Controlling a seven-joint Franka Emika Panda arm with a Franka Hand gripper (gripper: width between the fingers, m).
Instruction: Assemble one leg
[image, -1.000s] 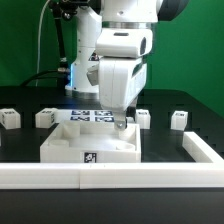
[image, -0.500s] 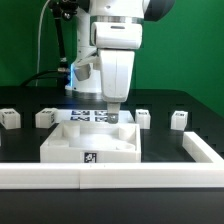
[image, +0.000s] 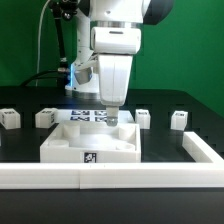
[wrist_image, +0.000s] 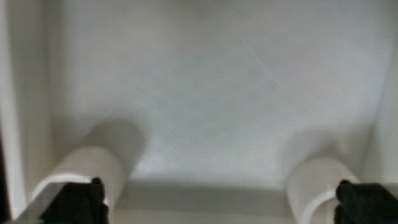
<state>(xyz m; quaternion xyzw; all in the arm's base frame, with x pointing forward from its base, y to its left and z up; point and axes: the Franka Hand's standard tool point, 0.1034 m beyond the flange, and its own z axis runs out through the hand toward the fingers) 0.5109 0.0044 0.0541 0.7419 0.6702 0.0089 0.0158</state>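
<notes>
Leg (image: 143, 117) near the fingers (wrist_image: 80, 185), beside the white panel (image: 70, 148).

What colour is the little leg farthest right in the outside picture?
White. The leg shows best in the exterior view.

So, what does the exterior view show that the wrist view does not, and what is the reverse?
Only the exterior view shows the arm, the black table, the marker board and four legs, two at the exterior view's left and two at its right. Only the wrist view shows that the fingers stand apart with nothing between them. Both show the gripper over the white panel.
</notes>
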